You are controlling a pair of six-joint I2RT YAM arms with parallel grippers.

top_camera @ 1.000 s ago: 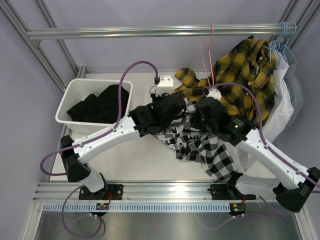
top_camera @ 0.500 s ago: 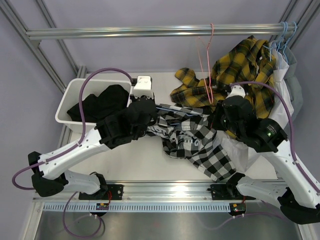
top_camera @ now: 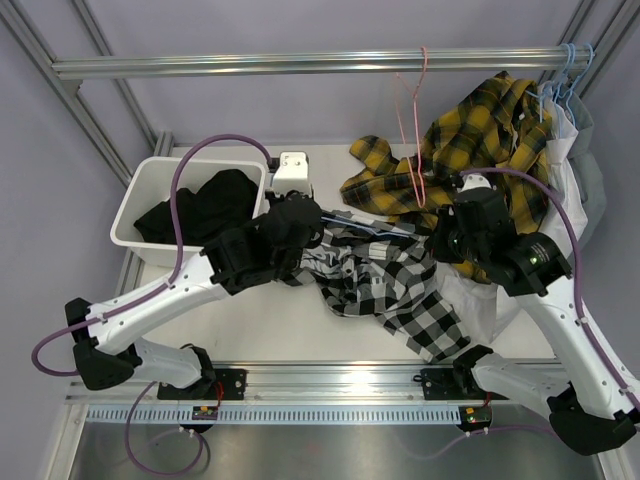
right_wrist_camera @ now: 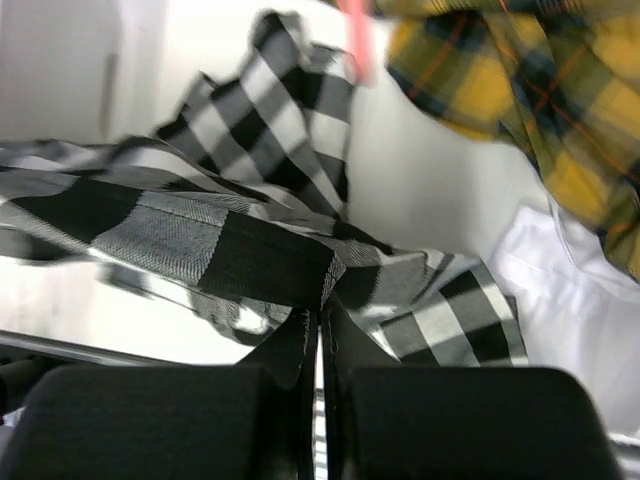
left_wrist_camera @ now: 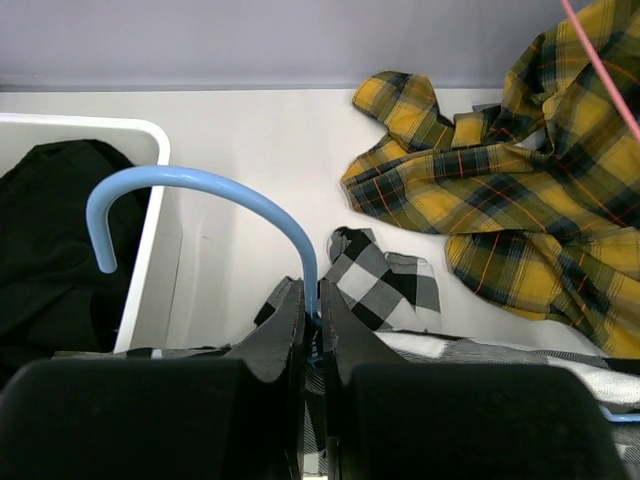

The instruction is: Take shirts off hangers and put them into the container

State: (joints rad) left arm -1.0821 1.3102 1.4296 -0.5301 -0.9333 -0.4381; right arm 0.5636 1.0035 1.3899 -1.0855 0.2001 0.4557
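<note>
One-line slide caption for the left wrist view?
Left pincer shut on a light blue wire hanger, hook curving toward the white plastic tub holding a plain black shirt; yellow-and-black plaid shirt at right.

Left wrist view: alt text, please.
The left gripper is shut on the neck of a light blue hanger, its hook curving toward the white container holding a black shirt. A checked shirt lies beyond, a yellow plaid shirt at right.

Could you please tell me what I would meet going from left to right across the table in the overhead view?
White tub with a black shirt in it → checked shirt → yellow plaid shirt → white shirt hanging at the far right.
</note>
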